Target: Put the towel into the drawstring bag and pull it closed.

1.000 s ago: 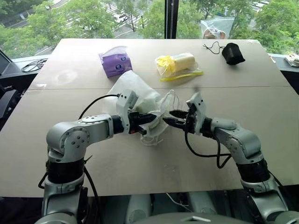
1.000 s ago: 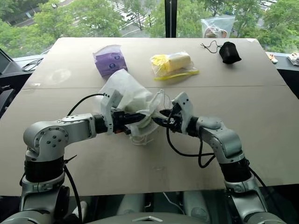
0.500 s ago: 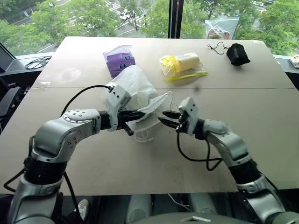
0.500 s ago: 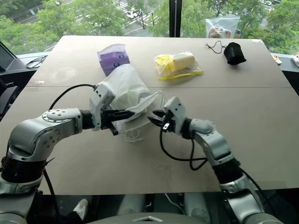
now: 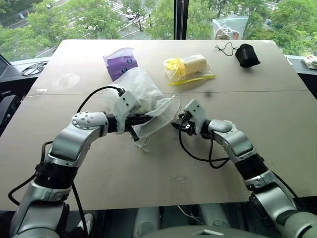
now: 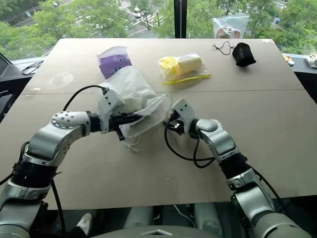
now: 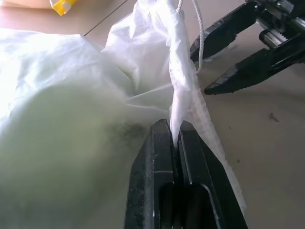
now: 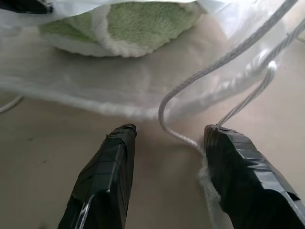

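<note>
Surface [image 5: 148, 168]: tan, two boards butted together, window behind. Drawstring bag [image 5: 143, 96] lies on its side mid-surface, mouth toward the right arm, towel [image 8: 143, 24] already inside – pale green terry visible through the open mouth in the right wrist view. Left hand [image 5: 144, 119] clenched on the bag's gathered rim fabric; both fingers [image 7: 155, 162] pressed together on the white hem. Right hand [image 5: 177, 125] released, fingers [image 8: 107, 176] spread, sitting at the bag mouth with a loop of drawstring cord [image 8: 190, 81] between them; cord seems to brush one finger, hard to say for sure, nothing gripped. Far side of the surface: purple tissue pack [image 5: 120, 63] just behind the bag, yellow item in clear wrap [image 5: 190, 67], black pouch [image 5: 246, 55] well apart.
</note>
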